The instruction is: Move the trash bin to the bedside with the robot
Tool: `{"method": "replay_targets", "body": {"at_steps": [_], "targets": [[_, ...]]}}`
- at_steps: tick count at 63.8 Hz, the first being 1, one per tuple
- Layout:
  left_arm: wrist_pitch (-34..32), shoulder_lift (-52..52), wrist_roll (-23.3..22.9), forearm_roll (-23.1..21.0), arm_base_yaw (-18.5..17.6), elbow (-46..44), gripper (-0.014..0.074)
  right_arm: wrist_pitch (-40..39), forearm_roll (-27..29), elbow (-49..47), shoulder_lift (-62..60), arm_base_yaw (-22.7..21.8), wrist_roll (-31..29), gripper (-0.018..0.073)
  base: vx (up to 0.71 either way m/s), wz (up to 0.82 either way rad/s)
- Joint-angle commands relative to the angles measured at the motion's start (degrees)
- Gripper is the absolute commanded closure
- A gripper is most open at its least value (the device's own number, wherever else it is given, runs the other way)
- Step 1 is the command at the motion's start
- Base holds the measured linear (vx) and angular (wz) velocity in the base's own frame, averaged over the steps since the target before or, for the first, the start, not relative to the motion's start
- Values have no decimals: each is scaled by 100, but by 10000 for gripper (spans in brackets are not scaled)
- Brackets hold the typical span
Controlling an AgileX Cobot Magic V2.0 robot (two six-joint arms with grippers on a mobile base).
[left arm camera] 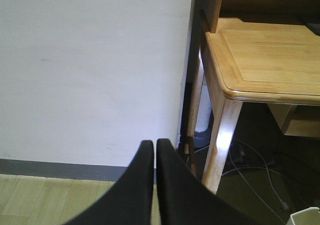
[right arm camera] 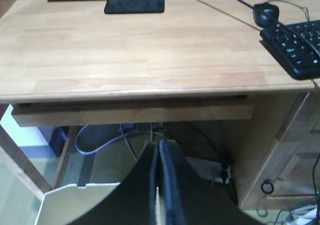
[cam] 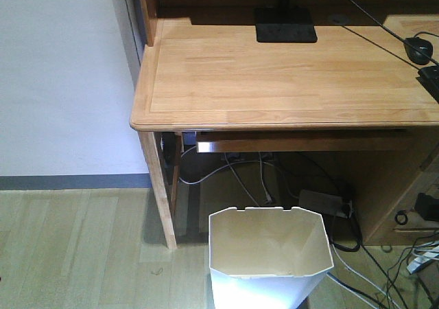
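The trash bin (cam: 269, 257) is white and faceted with a cream inside. It stands upright on the wooden floor, just in front of the desk's knee space. In the right wrist view its rim (right arm camera: 75, 191) shows at lower left. My right gripper (right arm camera: 159, 145) is to the right of it, jaws shut, with nothing seen between them. My left gripper (left arm camera: 155, 144) is shut and empty, pointing at the white wall beside the desk's left leg. Only a corner of the bin (left arm camera: 307, 216) shows there. The bedside is out of view. Only the tip of my right gripper shows in the front view.
The light wooden desk (cam: 274, 69) carries a monitor base (cam: 286, 33), a mouse (cam: 418, 48) and a keyboard (right arm camera: 297, 47). Its left leg (cam: 159, 192) stands left of the bin. Cables and a power strip (cam: 322, 202) lie under the desk. Bare floor (cam: 75, 254) lies to the left.
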Motion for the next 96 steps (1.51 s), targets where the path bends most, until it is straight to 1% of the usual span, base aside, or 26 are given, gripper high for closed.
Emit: {"method": "replay_targets", "body": {"at_steps": [1,8,11,18,21,26,29,36,41,46,49,55,59,63,67,75,85,96], "targets": [[-376,-81,-25,-13,-17,19,603,-220,-47,-200,117,5,-28,568,0,0],[-376,-81,-25,-13,-17,19,603,-124,-47,-200,156,5,-28,559,0,0],[-376,-81,-25,-13,-17,19,603,-124,-47,-200,158,5,-67,543,0,0],[-376,-81,-25,-13,-17,19,603,-108,-80,-200,164,5,-154,464,0,0],[-376,-81,-25,-13,-17,19,603,-94,-47,-200,172,5,-160,417,0,0],[-376,-81,-25,-13,-17,19,603,-88,-47,-200,172,5,-149,309,0,0],[-376,-81,-25,-13,-17,19,603,-88,-47,-200,172,5,-149,231,0,0],[-376,-81,-25,-13,-17,19,603,-83,-47,-200,172,5,-149,78,0,0],[-376,-81,-25,-13,-17,19,603,-83,-47,-200,172,5,-155,5,0,0],[-376,-81,-25,-13,-17,19,603,-83,-47,-200,172,5,-169,-41,0,0],[-376,-81,-25,-13,-17,19,603,-83,-47,-200,172,5,-169,-55,0,0],[-376,-81,-25,-13,-17,19,603,-114,-47,-200,172,5,-154,-53,0,0],[-376,-81,-25,-13,-17,19,603,-60,163,-200,172,5,57,-43,0,0],[-376,-81,-25,-13,-17,19,603,192,354,-267,223,5,57,-24,0,0],[-376,-81,-25,-13,-17,19,603,410,401,-403,355,5,57,-7,0,0],[-376,-81,-25,-13,-17,19,603,846,396,-971,817,5,-232,15,0,0],[-376,-81,-25,-13,-17,19,603,1185,396,-1605,1636,5,-298,17,0,0],[-376,-81,-25,-13,-17,19,603,1544,743,-2101,2578,5,-826,17,0,0]]}}
